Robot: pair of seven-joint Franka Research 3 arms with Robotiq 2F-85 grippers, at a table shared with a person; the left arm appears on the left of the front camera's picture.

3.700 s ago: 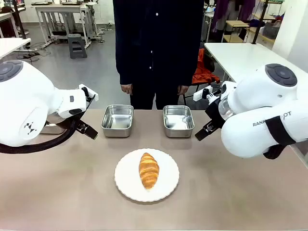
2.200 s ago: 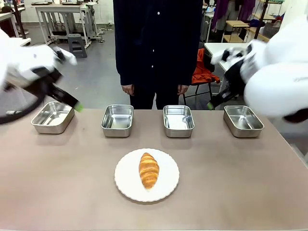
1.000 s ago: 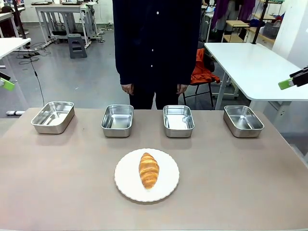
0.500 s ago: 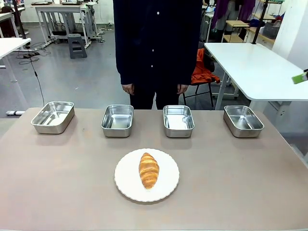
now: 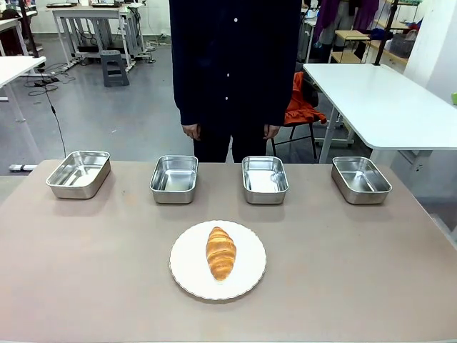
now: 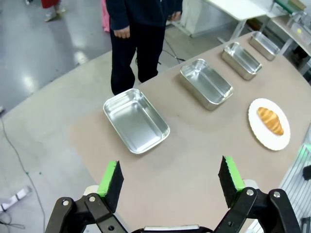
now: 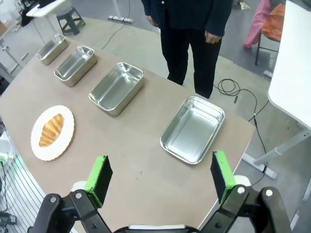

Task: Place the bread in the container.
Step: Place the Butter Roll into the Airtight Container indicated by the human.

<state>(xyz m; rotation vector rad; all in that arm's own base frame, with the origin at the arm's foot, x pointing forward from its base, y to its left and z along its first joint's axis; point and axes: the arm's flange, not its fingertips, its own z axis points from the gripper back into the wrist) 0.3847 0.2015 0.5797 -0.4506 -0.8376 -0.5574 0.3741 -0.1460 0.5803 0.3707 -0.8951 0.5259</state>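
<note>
Lighting's bright and pretty even, looks like soft overhead room light, so the plate (image 5: 187, 279) only drops a thin faint shadow on the table (image 5: 86, 271). The steel trays (image 5: 265, 179) pick up whitish glare on their floors. The front view is sharp right across. Both wrist views are fisheye-ish: the table's far edge bows into a curve, and the grey floor (image 6: 34, 82) has a glossy sheen with streaky reflections.

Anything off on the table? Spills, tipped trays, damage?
Nothing stands out. The croissant lies whole on the white plate. The far-left tray, inner-left tray, inner-right tray and far-right tray sit upright and empty in a row. No spills on the table.
</note>
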